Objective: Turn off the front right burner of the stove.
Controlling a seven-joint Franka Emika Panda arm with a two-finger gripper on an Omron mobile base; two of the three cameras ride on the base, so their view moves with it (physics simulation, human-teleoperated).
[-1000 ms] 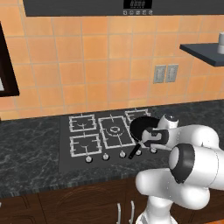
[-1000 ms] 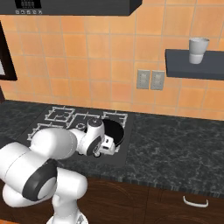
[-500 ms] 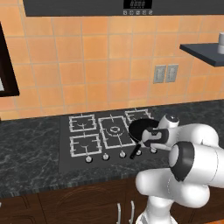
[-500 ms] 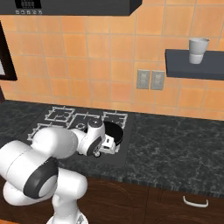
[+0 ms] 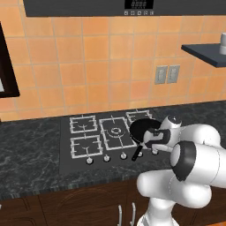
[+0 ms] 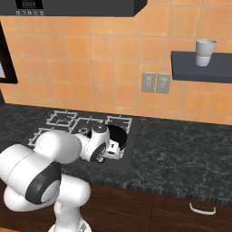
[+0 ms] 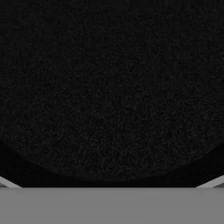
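Observation:
The stove (image 5: 66,150) is a black glass cooktop with pale grates and a row of small silver knobs (image 5: 106,158) along its front. A black frying pan (image 5: 140,127) sits over the front right burner and hides it; its handle (image 5: 137,154) points toward the knobs. My gripper (image 5: 151,142) hangs low over the pan's right part, just behind the right-hand knobs, jaws open and holding nothing. From the right base view the gripper (image 6: 113,152) is beside the pan (image 6: 118,135). The hand view is very close on the pan's dark round surface (image 7: 109,87).
Speckled dark stone counter (image 5: 26,150) surrounds the stove, with a wide stretch (image 6: 181,154) on its right. An orange tiled wall with two outlets (image 6: 155,83) stands behind. A shelf (image 6: 201,71) with a cup (image 6: 205,46) hangs at upper right.

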